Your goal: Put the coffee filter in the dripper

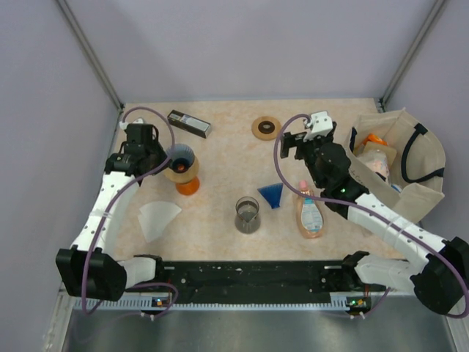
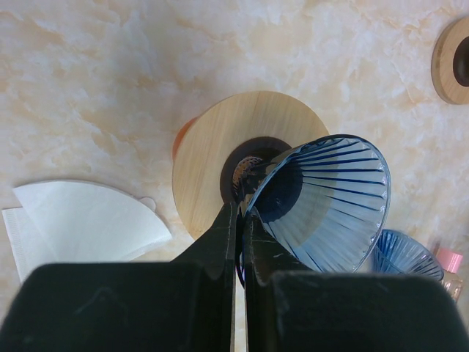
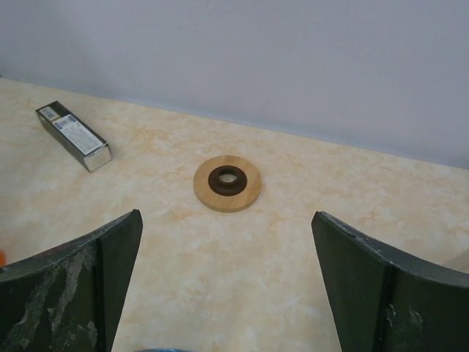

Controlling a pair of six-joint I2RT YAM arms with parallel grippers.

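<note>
I am pinching the rim of the blue glass dripper [image 2: 322, 205] in my left jaws, tilting it over the wooden collar [image 2: 209, 158] near the left edge of the counter [image 1: 227, 150], likely seating it for the paper coffee filter [image 2: 88, 220] lying flat toward the near-left corner, my right jaws gaping empty.

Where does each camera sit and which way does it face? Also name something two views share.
Top external: above and behind, facing down on the table; left arm and right arm show.
Left wrist: faces down past the left tool, shut on the dripper rim.
Right wrist: faces the back wall across the table, framed by the open right tool.
Shared: top and right wrist show the wooden ring.
</note>
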